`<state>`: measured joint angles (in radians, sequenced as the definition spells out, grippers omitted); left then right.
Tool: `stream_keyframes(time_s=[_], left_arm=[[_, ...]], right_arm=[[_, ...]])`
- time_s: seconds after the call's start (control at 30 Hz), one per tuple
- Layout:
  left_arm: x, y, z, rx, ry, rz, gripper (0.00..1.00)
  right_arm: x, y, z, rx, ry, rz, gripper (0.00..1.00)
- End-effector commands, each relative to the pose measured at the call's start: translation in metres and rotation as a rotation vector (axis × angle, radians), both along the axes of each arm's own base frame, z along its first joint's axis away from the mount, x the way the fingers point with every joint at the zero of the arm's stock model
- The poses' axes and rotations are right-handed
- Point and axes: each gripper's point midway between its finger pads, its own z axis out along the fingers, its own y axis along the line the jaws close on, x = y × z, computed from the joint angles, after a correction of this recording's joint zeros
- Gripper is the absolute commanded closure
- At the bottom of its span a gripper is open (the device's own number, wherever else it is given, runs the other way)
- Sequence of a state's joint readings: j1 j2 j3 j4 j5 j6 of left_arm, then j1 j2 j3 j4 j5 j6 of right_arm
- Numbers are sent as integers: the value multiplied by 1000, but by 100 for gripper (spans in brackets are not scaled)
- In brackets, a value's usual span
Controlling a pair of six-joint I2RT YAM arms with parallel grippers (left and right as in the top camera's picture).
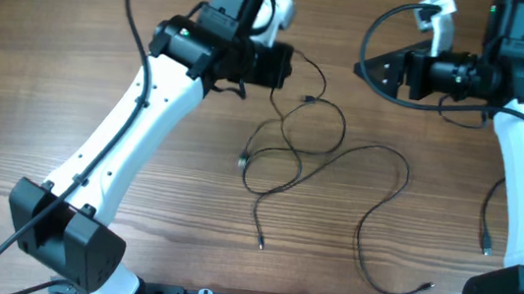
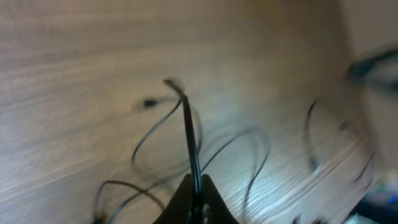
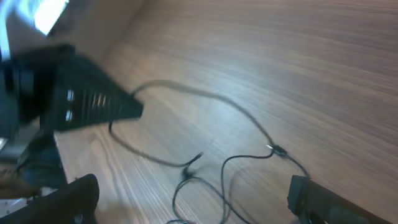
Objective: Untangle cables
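Note:
Several thin black cables [image 1: 286,155] lie looped and crossed over each other on the wooden table [image 1: 50,93], with small plugs at their ends [image 1: 243,162]. My left gripper [image 1: 289,66] is above the tangle's far side and is shut on one cable [image 2: 189,134]. In the left wrist view that cable rises from between the fingers [image 2: 196,199] to its free end. My right gripper [image 1: 365,70] is open and empty to the right of it, above the table. In the right wrist view its fingers [image 3: 193,196] stand wide apart over loops of cable [image 3: 249,118].
One long cable runs right and down to a plug near the front edge [image 1: 429,285]. Another plug end lies at the front middle [image 1: 260,244]. A thin black cord [image 1: 487,227] lies beside the right arm's white link. The arm bases stand at the front corners.

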<state>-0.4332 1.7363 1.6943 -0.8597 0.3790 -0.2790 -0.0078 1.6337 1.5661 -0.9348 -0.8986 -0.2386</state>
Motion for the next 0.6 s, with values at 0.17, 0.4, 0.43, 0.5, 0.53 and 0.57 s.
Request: stream_keyframes(time_s=[0.17, 0.4, 0.43, 0.5, 0.53, 0.57], left_arm=[[-10, -34, 74, -392, 68, -5, 96], [-43, -44, 76, -383, -12, -301, 96], [-48, -43, 76, -374, -22, -329, 96], [-54, -40, 73, -350, -33, -357, 96], [-56, -39, 73, -345, -37, -364, 96], [-57, -38, 74, -343, -41, -368, 96]], right_arm=[[-21, 62, 7, 27, -66, 201, 1], [-1, 53, -3, -98, -137, 135, 2], [2, 51, -3, -118, -160, 136, 3], [7, 49, -4, -141, -186, 126, 6], [7, 49, -4, -145, -196, 131, 6], [7, 49, -4, -146, -199, 133, 6]])
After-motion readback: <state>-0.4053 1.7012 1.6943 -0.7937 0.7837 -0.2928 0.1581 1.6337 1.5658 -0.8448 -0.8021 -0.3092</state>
